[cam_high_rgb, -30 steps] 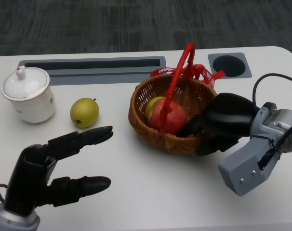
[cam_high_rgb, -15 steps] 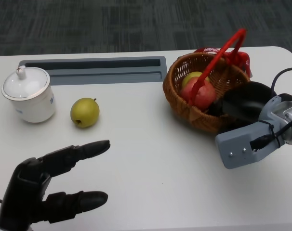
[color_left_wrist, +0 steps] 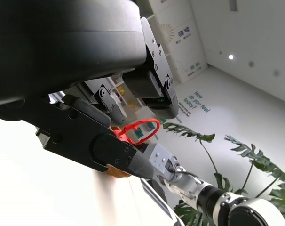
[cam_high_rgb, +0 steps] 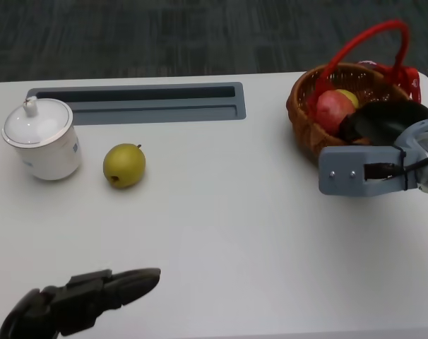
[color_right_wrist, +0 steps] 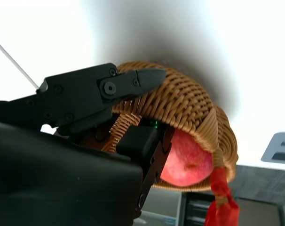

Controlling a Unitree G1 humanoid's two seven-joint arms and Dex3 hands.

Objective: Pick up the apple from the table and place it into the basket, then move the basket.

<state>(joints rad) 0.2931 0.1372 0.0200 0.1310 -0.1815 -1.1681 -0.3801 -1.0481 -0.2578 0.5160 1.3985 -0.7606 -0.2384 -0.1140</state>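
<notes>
Nearby, pear (cam_high_rgb: 124,165) sits beside lidded cup (cam_high_rgb: 42,138) (touching nothing).

Apple (cam_high_rgb: 332,110) in basket (cam_high_rgb: 304,121), far right; pear (cam_high_rgb: 124,165) right of cup (cam_high_rgb: 42,139).

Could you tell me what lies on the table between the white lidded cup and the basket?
In the head view, only the green pear lies between the white cup and the basket; past it, bare table.
</notes>
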